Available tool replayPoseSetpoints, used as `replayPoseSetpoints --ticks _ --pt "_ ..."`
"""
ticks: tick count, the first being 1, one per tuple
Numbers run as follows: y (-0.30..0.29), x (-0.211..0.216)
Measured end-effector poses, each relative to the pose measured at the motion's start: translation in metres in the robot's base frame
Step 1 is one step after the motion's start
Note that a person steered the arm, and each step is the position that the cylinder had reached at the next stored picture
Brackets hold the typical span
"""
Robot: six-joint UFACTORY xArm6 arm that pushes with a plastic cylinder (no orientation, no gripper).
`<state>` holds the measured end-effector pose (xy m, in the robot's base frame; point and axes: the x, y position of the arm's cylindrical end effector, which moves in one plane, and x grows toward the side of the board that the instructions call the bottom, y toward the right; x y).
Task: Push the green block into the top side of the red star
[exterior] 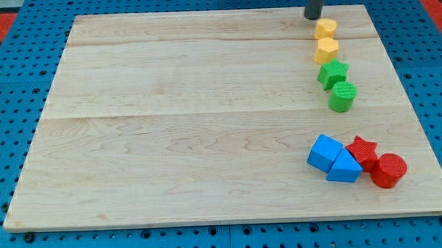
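Note:
The red star [363, 151] lies near the board's lower right, touching a red cylinder [388, 170] on its right and a blue triangle [345, 167] on its left. A green cylinder [342, 96] sits well above it, touching a green star [333, 74] just above that. My tip [311, 16] stands at the board's top edge, just up and left of the upper yellow block [325, 28], well above both green blocks.
A second yellow block [326, 50] sits between the upper yellow block and the green star, so these blocks form a column. A blue cube [324, 152] touches the blue triangle's left. The wooden board [191, 125] lies on a blue pegboard.

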<state>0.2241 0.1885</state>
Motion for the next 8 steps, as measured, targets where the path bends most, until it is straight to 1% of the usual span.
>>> replayPoseSetpoints --ticks 2,7,8 --pt "0.002 0.002" --pt "0.003 0.199" --pt "0.003 0.231"
